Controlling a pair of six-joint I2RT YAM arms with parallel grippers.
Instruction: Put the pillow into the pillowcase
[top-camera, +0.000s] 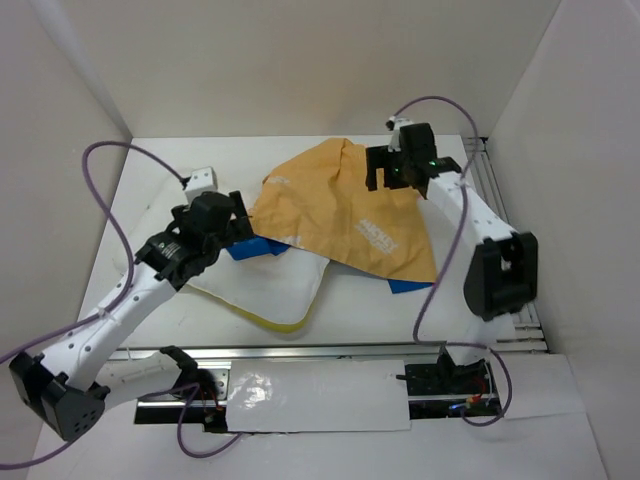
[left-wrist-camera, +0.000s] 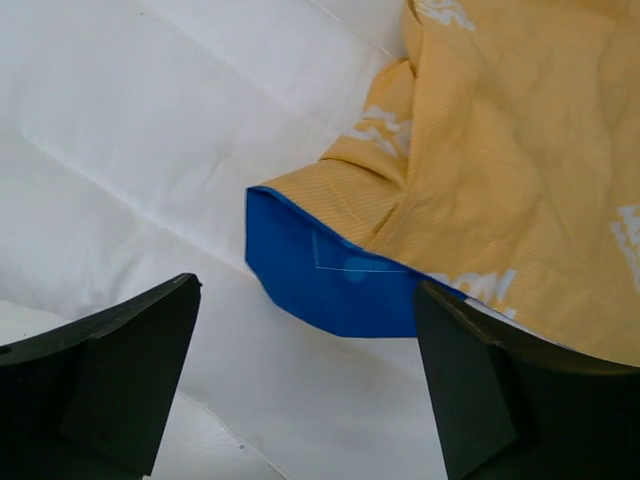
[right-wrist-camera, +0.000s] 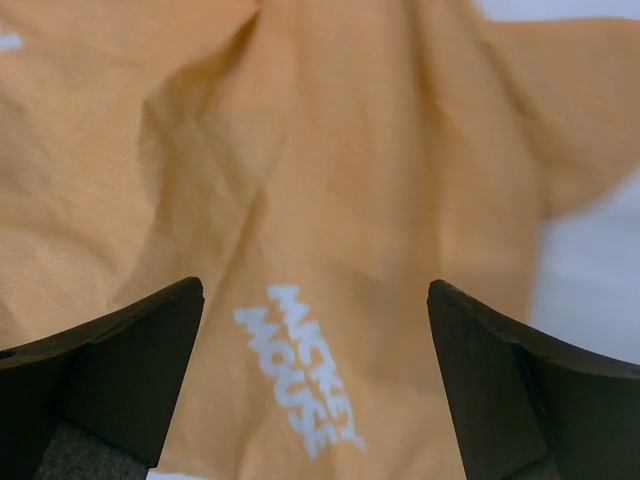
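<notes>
- White walls close round a white desk (top-camera: 240, 155), which carries everything here.
- One pillow (top-camera: 270, 285) lies flat on the desk, left of centre and towards the near side. Its white top faces up and a yellow edge shows along its near side.
- One pillowcase (top-camera: 345, 215) lies crumpled to the right and farther back, orange side up with white lettering. Its left corner overlaps the far part of the pillow.
- Its blue lining (top-camera: 258, 250) peeks out at that left corner, and again at the near right edge.
- In the left wrist view the blue corner rests on top of the white quilted cloth. I judge from this that the case is draped over the pillow, not drawn around it.
- I cannot tell whether any part of the pillow sits inside the opening. Most of it is plainly uncovered.
- The task therefore looks barely begun. The mouth of the case has yet to be opened, the pillow fed in, and the cloth pulled along its whole length.
- The left fingers (top-camera: 240, 215) are spread wide and grip nothing. They hang over the blue corner where the case meets the pillow.
- The right fingers (top-camera: 378, 172) are also spread and hold nothing. They hang over the far right of the orange cloth, above the "MICKEY MOUSE" print.
- Count: one pillow, one pillowcase, two arms, two pairs of fingers, and two purple cables, one looping from each arm.
</notes>
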